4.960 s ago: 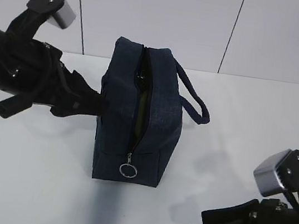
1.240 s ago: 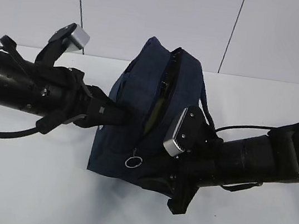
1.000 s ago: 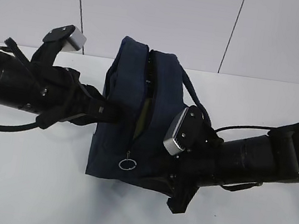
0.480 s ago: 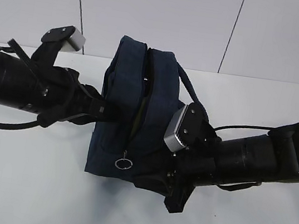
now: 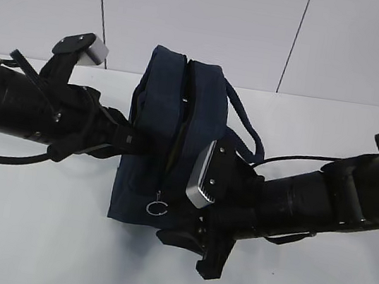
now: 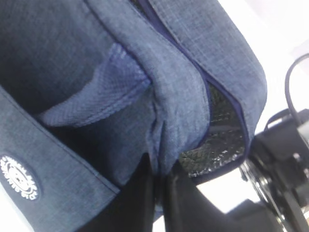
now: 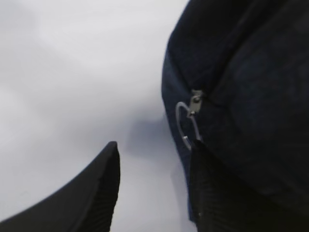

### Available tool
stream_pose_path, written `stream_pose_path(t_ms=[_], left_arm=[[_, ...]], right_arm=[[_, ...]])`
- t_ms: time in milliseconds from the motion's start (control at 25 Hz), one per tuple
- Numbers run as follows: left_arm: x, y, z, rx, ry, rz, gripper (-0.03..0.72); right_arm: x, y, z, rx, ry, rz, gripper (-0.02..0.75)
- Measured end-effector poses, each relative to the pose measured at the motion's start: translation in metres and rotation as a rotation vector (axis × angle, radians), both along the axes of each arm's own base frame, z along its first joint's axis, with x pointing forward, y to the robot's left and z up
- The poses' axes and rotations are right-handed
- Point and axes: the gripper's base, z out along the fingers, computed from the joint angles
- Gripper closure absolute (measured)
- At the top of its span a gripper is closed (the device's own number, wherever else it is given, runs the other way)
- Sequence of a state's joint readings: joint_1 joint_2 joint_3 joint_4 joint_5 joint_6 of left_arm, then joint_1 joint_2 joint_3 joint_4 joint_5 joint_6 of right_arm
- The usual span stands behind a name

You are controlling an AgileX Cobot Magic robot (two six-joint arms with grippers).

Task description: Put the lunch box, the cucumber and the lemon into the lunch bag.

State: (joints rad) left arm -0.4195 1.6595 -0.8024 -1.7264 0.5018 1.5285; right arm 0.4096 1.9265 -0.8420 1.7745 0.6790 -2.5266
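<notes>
With the left claw [image 6: 159, 193] pinching the lunch bag [image 5: 168, 139] fabric and the right claw [image 7: 152, 188] half-open, its 3 o'clock finger beside the ring pull [image 7: 187, 123], a misaligned closure may miss the ring.

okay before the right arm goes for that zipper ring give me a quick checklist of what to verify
1. Left pincer shut on the lunch bag fabric: ok.
2. Right pincer open: ok.
3. Ring pull between its fingers: not ok, it hangs beside one finger.
4. Bag upright on the table: ok.
5. Zipper partly open, lining visible: ok.
6. Lunch box, cucumber and lemon inside: cannot tell.
</notes>
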Motion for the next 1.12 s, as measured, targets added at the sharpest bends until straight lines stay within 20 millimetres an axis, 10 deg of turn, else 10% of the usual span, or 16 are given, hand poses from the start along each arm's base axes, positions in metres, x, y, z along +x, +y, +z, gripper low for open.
stream_pose_path(t_ms=[1120], left_arm=[[0.000, 0.000, 0.000, 0.001, 0.001, 0.003, 0.692]], right_arm=[[0.025, 0.017, -0.010, -0.001, -0.026, 0.010, 0.375]])
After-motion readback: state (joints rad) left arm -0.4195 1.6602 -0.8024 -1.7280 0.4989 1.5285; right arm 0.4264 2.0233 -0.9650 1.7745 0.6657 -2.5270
